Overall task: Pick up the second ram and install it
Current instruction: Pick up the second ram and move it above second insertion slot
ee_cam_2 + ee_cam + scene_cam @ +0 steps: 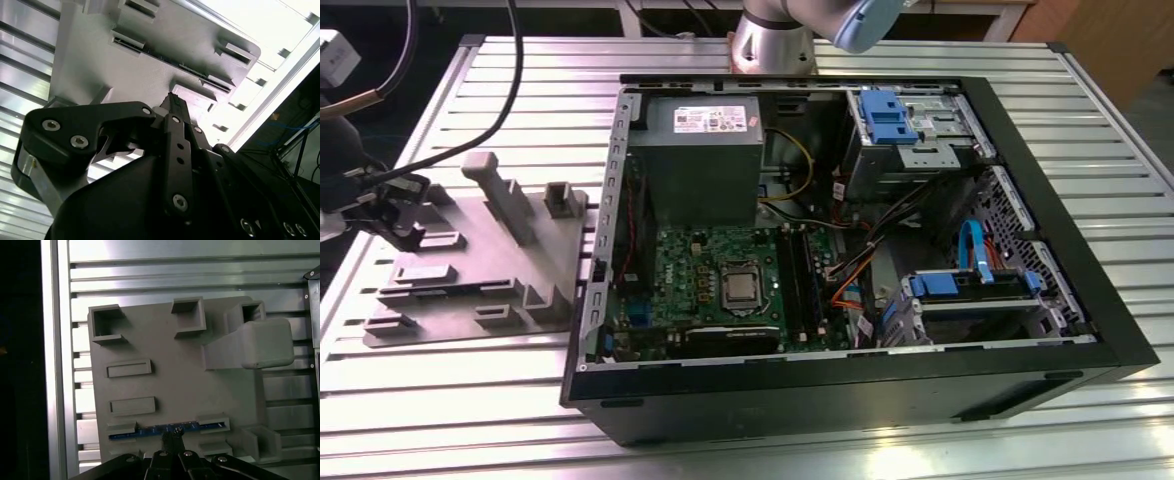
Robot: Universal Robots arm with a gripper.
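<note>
My gripper (172,437) hangs in line with the middle of the second ram (145,432). I cannot tell whether it is apart, together or clamped on the strip's upper edge, nor whether it touches the strip at all. The ram stands on edge in the grey fixture tray (175,375), with each end seated in a moulded holder (215,421). The tray lies on the slatted aluminium tabletop (175,270). In the exterior view it sits at nine o'clock from the open computer case (854,388).

Inside the case, the long dark memory slots (794,280) run at three o'clock from the processor socket (740,287) on the motherboard (694,255). Orange cables (850,283) lie just beside the slots.

My worries, as I judge them:
- **Off-centre hold:** a grip away from the strip's middle would let one end rise first and jam in its holder.
- **Shallow hold:** a bite on so thin an edge could slip, or press on the chips.
- **Tilted lift:** lifting at an angle could drag the whole tray across the tabletop.
- **Tall post:** the tray's tall post (260,342) stands near enough that a careless swing of my wrist might clip it.
- **Orange cables:** they could snag the strip near the slots.
</note>
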